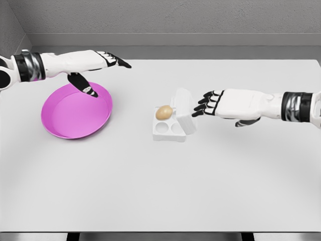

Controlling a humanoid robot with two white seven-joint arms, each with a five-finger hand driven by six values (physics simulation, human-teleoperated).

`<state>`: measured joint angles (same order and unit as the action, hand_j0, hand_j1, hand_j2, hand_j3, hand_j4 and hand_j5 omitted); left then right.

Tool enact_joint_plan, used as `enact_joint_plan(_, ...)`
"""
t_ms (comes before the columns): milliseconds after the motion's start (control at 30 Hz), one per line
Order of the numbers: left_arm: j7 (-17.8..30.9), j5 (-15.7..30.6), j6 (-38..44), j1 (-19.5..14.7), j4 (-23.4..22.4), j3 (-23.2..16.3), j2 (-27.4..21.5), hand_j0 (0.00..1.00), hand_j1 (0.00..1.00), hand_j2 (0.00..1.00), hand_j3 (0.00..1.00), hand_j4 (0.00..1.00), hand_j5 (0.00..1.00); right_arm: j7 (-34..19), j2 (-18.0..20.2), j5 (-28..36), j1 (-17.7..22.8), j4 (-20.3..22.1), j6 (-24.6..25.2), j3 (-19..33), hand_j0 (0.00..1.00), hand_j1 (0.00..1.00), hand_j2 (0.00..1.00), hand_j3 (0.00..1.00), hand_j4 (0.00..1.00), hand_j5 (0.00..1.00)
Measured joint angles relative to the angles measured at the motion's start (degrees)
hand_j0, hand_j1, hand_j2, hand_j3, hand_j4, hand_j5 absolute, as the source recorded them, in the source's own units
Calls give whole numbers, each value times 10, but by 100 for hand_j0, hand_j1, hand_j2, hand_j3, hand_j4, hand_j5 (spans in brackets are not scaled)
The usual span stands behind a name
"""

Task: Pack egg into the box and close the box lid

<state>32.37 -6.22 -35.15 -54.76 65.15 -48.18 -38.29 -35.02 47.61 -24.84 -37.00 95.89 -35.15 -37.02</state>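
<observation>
Head view is showing a white table (150, 191) with the egg (164, 112) already sitting in a far-left cup of the small white box (168, 128), a little right of the table's middle. The box's lid (184, 111) is standing open, hinged along the right side and leaning away to the right, so closing it looks like the step that remains.

The right hand (210, 105) is hovering just to the right of that lid, fingers spread and reaching leftward, holding nothing. I cannot tell whether the fingertips are touching the lid's outer face or stopping just short of it. The lid is lying directly left of this hand, with its hinge line running roughly near-to-far, so I would judge that a push toward the left, over the top edge, is what would fold it down across the egg. Pushing too low may slide the light box instead.

The left hand (100, 68) is hanging well away on the far left, above the far rim of a pink plate (65, 125), fingers extended and gripping nothing. The right hand is plainly the nearer one to the box, and the one better placed for the lid.
</observation>
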Motion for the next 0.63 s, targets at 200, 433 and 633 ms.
enact_joint_plan(200, 0, 2, 0, 0, -3, 1, -1, 100, 100, 100, 100, 100, 100, 0, -9, 2, -12, 35, 0, -21, 100, 100, 100, 100, 100, 100)
enact_joint_plan(433, 0, 2, 0, 3, -6, 0, 2, 100, 100, 100, 100, 100, 100, 0, -15, 7, -25, 14, 0, -11, 100, 100, 100, 100, 100, 100)
enact_joint_plan(633, 0, -2, 0, 7, -21, -5, 36, 100, 100, 100, 100, 100, 100, 0, -12, 52, -25, -93, 0, 44, 100, 100, 100, 100, 100, 100)
